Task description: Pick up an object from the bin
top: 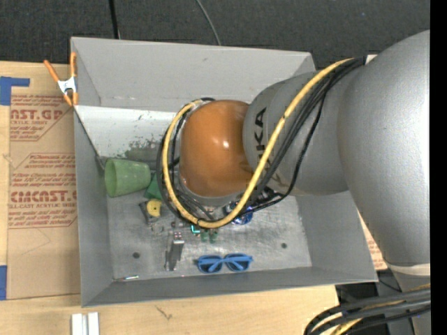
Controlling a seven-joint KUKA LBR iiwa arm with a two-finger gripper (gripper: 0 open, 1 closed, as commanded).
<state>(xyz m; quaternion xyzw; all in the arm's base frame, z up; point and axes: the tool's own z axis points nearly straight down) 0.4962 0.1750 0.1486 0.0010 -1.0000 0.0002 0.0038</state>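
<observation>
Jaws mid-bin (pixel 283 232), 1 green cup (pixel 127 176); 1 blue sunglasses (pixel 223 262)

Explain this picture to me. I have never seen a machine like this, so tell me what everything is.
The big grey shape is a robot arm reaching in from the right. The orange dome is a cover fixed to its wrist, with cables looped round it. A single camera looks down from above, a little to one side. Under the arm is a grey metal bin of small loose things. On its floor lie a green cup at the left, a small yellow piece just below the cup, and blue sunglasses near the front wall. Whether the arm is holding anything cannot be told from here.
</observation>
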